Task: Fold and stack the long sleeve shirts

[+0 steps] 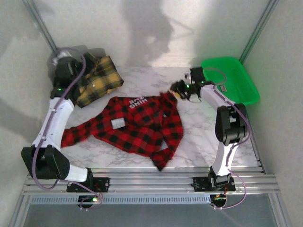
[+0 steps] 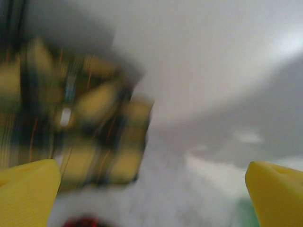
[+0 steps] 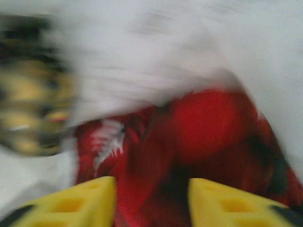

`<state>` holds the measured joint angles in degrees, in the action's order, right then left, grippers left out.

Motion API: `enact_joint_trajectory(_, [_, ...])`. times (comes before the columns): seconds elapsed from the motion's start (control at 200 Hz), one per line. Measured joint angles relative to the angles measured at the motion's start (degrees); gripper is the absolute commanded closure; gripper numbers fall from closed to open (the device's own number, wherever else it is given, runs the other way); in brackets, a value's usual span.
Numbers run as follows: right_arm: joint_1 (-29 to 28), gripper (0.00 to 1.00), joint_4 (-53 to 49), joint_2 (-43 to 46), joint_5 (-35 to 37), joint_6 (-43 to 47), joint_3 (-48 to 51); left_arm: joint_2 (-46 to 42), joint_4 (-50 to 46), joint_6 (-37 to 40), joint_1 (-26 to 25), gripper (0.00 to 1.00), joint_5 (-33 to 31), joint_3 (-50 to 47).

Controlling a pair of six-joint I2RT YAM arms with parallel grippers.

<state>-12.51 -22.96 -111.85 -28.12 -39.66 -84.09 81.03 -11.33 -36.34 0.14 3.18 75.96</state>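
Flanking the red shirt [image 1: 142, 125] lie the yellow shirt [image 1: 102, 80] and green tray [image 1: 235, 78].

Left arm [image 1: 54, 118] stretched to far left, left hand [image 2: 151, 165] spread wide, right arm [image 1: 222, 104] extended, right hand [image 3: 151, 182] slightly parted

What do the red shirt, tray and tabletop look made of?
Red shirt: soft matte woven cloth, probably flannel; it lies rumpled and creased.
Tray: probably plastic; uniform bright green, moulded rim.
Tabletop: smooth marble look, grey veins on white; stone or print, unclear.
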Motion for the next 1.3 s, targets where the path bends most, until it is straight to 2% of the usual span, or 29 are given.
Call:
enact_joint_trajectory(0.075, [1.84,0.33,-5.88,-1.20,4.20,2.27,2.38,0.11,-3.43,-0.68,-3.63,0.00,0.61,-6.23])
enact_joint_trajectory(0.16, [1.33,0.29,-10.84,1.27,8.55,5.49,1.22,0.35,-8.39,-1.22,-6.58,0.00,2.08,-9.53])
enact_joint_trajectory(0.25, [-1.09,0.25,-18.51,4.44,14.73,9.38,-6.10,0.44,-12.59,-1.22,-6.75,0.00,3.10,-10.08])
enact_joint_trajectory(0.375, [-5.07,0.25,-24.96,9.57,20.70,12.33,-13.77,0.83,-17.46,-0.76,-6.38,0.01,5.64,-10.12])
enact_joint_trajectory(0.445, [-6.97,0.25,-27.36,13.25,21.53,12.44,-11.76,2.05,-18.91,-0.07,-6.45,0.04,9.55,-10.27])
enact_joint_trajectory(0.561, [-9.40,0.27,-30.32,16.52,22.75,10.62,-2.12,6.03,-19.96,0.13,-8.35,0.08,16.63,-10.19])
enact_joint_trajectory(0.716, [-10.05,0.29,-31.34,15.28,23.91,6.99,12.52,12.55,-20.83,-1.44,-15.34,0.20,25.66,-10.08])
enact_joint_trajectory(0.796, [-10.19,0.30,-32.02,14.60,24.24,6.40,14.49,14.82,-21.94,-2.71,-18.29,0.23,29.35,-10.69])
enact_joint_trajectory(0.881, [-10.71,0.30,-30.88,14.56,24.76,6.43,14.56,14.95,-23.02,-3.74,-18.84,0.23,31.47,-13.03])
enact_joint_trajectory(1.121, [-11.17,0.31,-26.29,13.55,24.94,7.28,14.32,14.10,-17.97,-13.16,-18.43,0.29,32.87,-21.29])
enact_joint_trajectory(1.301, [-11.17,0.31,-24.24,11.50,23.82,7.98,14.29,13.81,-12.07,-21.22,-18.25,0.32,30.99,-22.45])
